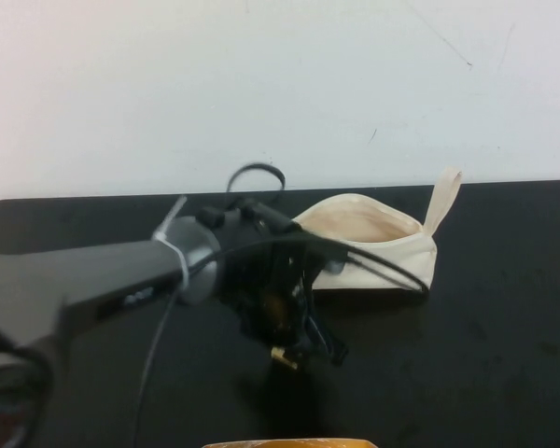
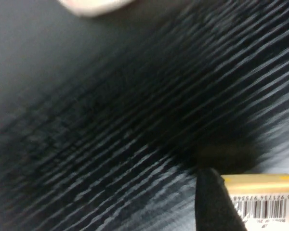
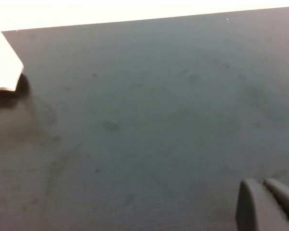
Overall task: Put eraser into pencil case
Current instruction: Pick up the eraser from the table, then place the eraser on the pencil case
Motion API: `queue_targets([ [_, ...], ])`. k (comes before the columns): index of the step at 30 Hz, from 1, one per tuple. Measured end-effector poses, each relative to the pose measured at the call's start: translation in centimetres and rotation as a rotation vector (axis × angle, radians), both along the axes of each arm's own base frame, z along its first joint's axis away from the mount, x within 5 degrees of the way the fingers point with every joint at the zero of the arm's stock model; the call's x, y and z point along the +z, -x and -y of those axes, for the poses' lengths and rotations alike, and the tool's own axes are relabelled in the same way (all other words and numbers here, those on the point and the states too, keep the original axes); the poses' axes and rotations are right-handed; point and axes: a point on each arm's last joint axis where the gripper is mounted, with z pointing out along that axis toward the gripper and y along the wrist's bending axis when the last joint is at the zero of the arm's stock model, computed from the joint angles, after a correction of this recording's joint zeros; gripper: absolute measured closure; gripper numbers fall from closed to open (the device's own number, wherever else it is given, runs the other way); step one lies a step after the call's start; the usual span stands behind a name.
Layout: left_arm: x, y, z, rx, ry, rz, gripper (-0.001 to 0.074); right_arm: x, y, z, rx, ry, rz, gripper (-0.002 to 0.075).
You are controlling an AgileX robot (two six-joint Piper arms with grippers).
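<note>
My left gripper hangs over the middle of the black table, just in front of the pencil case. It is shut on the eraser, a tan-yellow block with a white barcode label, seen as a small tan speck in the high view. One dark finger presses its side. The cream-white pencil case lies behind, zip open, beige lining showing, loop strap at its right end. Its edge shows in the left wrist view and a corner in the right wrist view. My right gripper is shut and empty over bare table, out of the high view.
The black table ends at a white wall behind the pouch. A black cable from the left arm loops across the pouch's front. A yellow object peeks in at the front edge.
</note>
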Motion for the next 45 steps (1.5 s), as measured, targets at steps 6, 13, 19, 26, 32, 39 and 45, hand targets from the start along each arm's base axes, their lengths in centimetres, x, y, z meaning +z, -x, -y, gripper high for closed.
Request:
queue_targets([
  [6,8.4,0.6,-0.3,-0.006,0.183,0.232,0.0448,0.0,0.0,0.0,0.000,0.000,0.000,0.0727],
  [13,14.3,-0.3,0.5,-0.014,0.457,0.587,0.0448,0.0,0.0,0.0,0.000,0.000,0.000,0.0727],
  [19,11.0,-2.5,2.2,-0.012,0.505,0.641,0.0448,0.0,0.0,0.0,0.000,0.000,0.000,0.0727],
  [26,8.6,-4.9,2.7,0.024,0.490,0.618,0.0448,0.0,0.0,0.0,0.000,0.000,0.000,0.0727],
  [32,8.6,-6.0,2.0,0.060,0.488,0.611,0.0407,0.0,0.0,0.0,0.000,0.000,0.000,0.0727],
  [39,7.4,-5.8,1.8,0.075,0.439,0.530,0.0289,0.0,0.0,0.0,0.000,0.000,0.000,0.0727],
  [45,8.0,-5.6,1.3,0.086,0.422,0.507,0.0297,0.0,0.0,0.0,0.000,0.000,0.000,0.0727],
])
